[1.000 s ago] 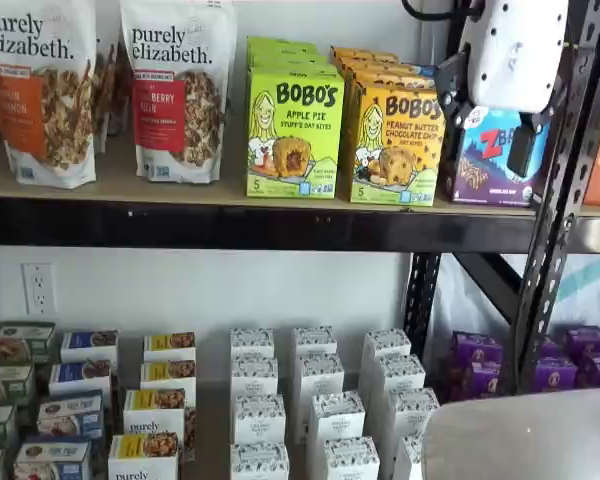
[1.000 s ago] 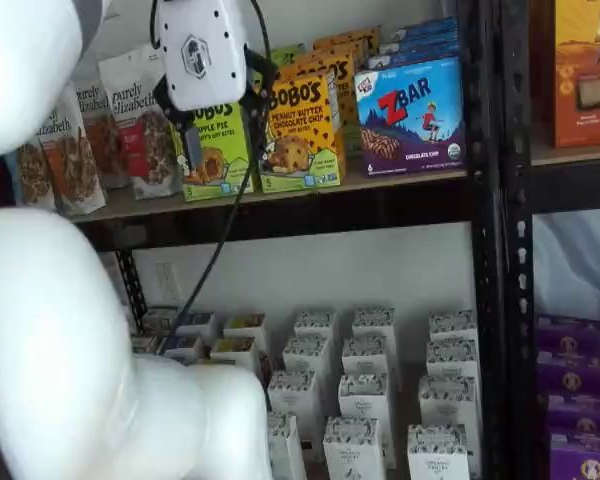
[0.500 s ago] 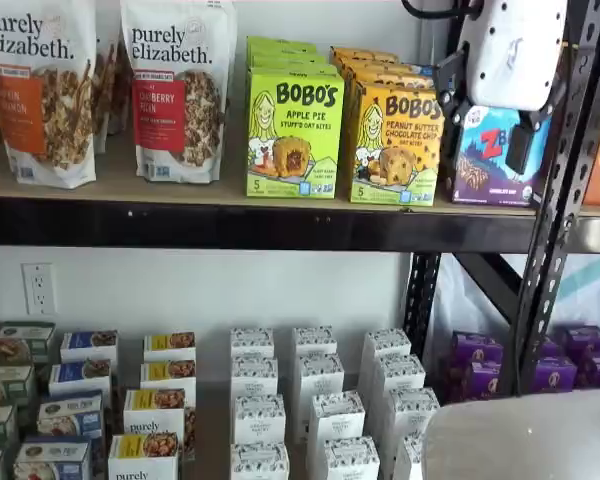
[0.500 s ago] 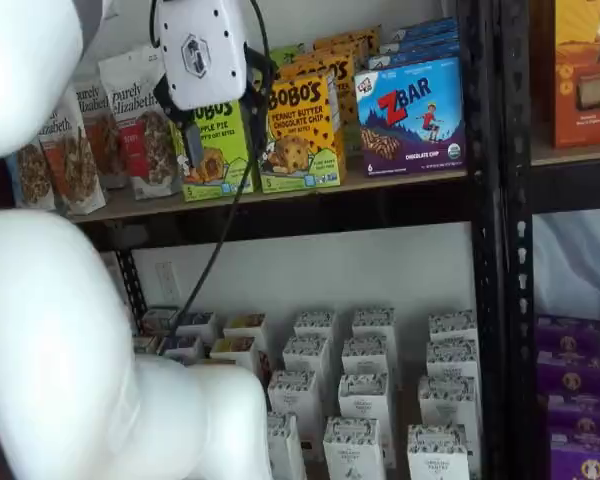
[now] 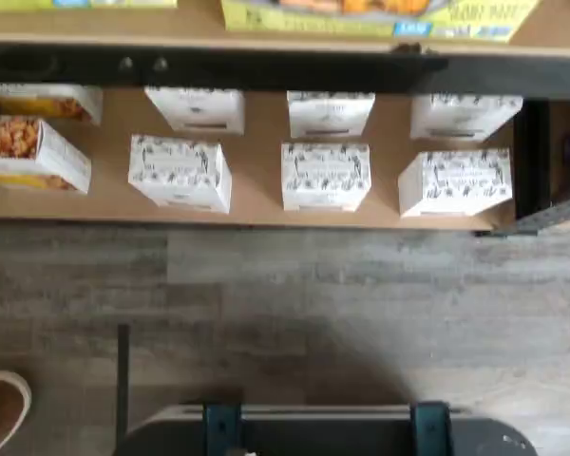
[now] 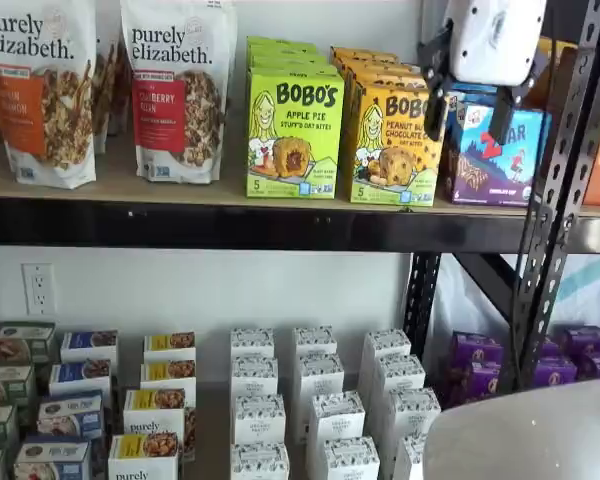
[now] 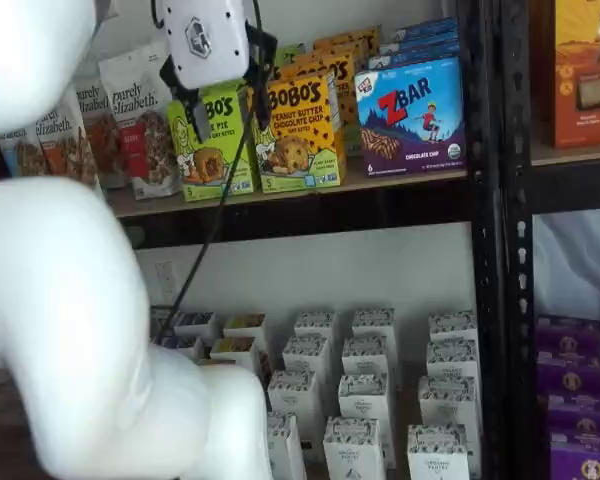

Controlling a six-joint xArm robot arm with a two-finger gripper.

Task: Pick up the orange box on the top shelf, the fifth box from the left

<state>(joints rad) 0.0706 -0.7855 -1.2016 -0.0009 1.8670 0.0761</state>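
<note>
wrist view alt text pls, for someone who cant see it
Looking down past the tan wooden top shelf with a black front beam, white patterned cartons sit in rows on a lower board, above grey plank flooring. The pincer is visible at the bottom edge.

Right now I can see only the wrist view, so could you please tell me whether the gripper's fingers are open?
Observer: Yes, the gripper is open; a clear gap shows between its two black fingers in both shelf views.
Operator: Thank you. Is anything between them?
Observer: No, they hold nothing; the orange box stands upright at the front of the top shelf.
Operator: And what flanks that box?
Observer: A lime-green Bobo's box on one side, a blue ZBar box on the other.
</note>
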